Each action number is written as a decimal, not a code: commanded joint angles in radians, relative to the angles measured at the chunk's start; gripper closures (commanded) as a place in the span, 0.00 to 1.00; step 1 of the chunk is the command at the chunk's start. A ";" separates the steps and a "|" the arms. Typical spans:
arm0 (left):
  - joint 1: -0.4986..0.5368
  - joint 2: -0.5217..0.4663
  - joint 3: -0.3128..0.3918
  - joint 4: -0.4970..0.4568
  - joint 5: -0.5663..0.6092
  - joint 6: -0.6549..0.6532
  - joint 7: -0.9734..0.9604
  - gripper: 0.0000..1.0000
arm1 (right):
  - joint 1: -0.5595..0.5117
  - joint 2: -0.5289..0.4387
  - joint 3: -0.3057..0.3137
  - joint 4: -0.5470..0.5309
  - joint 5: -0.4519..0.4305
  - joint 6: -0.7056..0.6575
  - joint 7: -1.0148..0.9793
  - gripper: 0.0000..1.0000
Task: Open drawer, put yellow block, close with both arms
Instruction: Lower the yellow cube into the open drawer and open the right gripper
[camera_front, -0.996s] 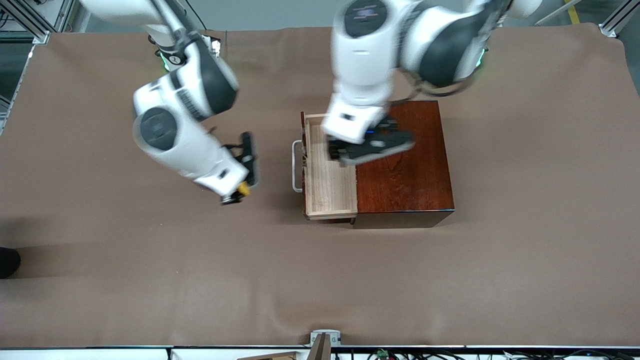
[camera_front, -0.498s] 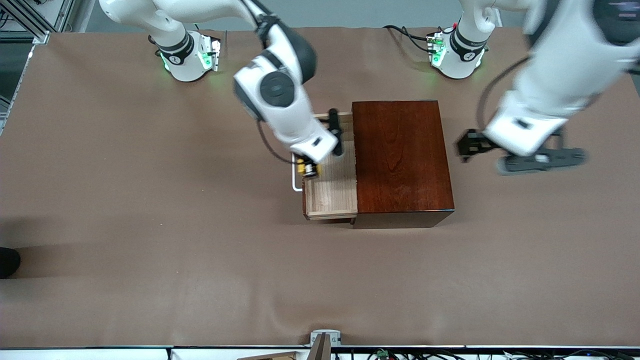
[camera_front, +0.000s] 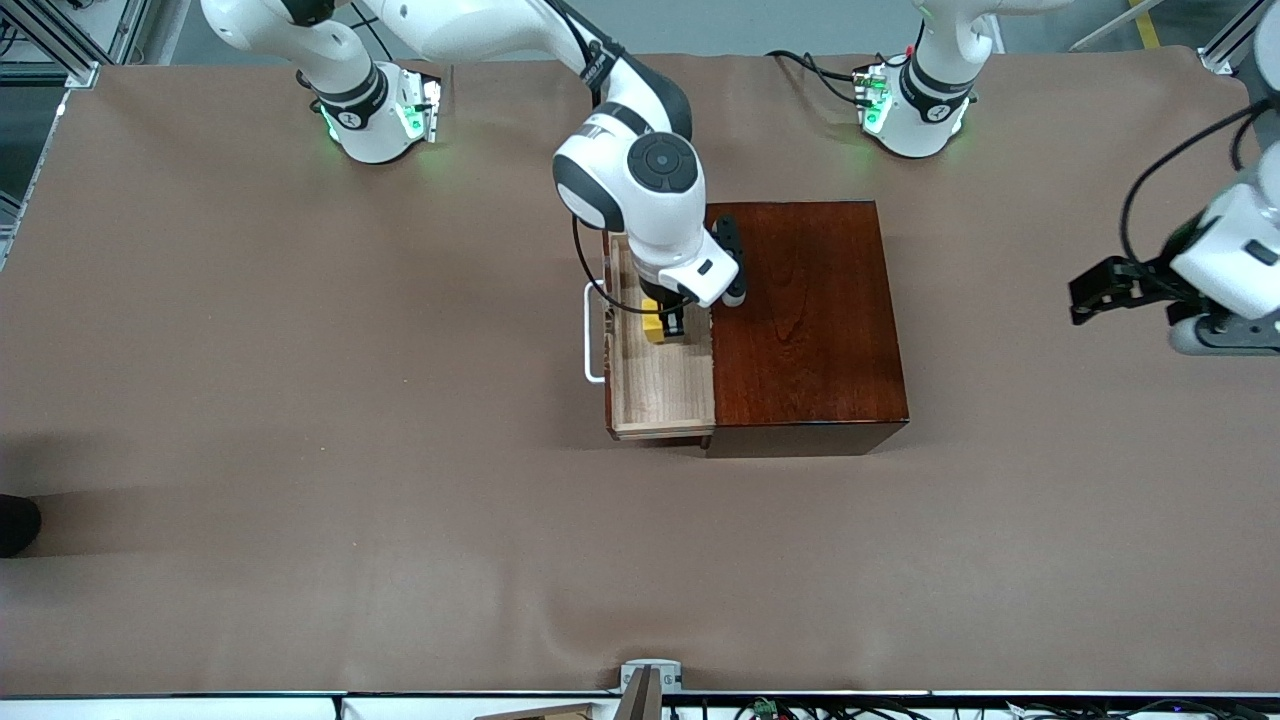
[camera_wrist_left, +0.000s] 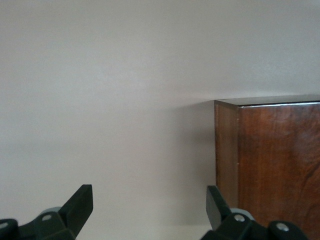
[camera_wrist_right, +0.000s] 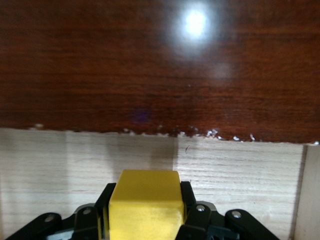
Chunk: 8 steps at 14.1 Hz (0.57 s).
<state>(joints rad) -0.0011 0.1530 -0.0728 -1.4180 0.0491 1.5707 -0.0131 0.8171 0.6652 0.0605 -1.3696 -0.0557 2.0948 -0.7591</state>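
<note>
Right gripper (camera_front: 668, 326) clamps block (camera_front: 654, 327) over open drawer (camera_front: 660, 385); left gripper (camera_front: 1125, 290), spread empty, waits; releasing near box (camera_front: 805, 320) edge risks the block bouncing out.

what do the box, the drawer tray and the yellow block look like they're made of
The box: seemingly wood with a glossy reddish-brown varnish; grain shows and a light glares off it.
The drawer tray: pale, apparently unfinished wood, matte with fine grain lines; its handle looks like white plastic or painted metal.
The yellow block, held in the right tool: plain matte yellow, possibly painted wood, foam or plastic; unclear.
</note>
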 joint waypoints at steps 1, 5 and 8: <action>0.023 -0.052 -0.007 -0.076 -0.032 0.047 0.038 0.00 | 0.004 0.016 -0.005 0.037 -0.023 -0.009 0.017 0.00; 0.023 -0.049 -0.007 -0.075 -0.031 0.052 0.038 0.00 | 0.001 -0.018 -0.005 0.037 -0.023 -0.021 0.018 0.00; 0.023 -0.046 -0.007 -0.070 -0.028 0.061 0.038 0.00 | -0.032 -0.100 -0.011 0.035 -0.020 -0.112 0.036 0.00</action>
<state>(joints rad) 0.0163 0.1398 -0.0787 -1.4539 0.0371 1.6085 0.0098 0.8120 0.6377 0.0459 -1.3226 -0.0577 2.0551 -0.7523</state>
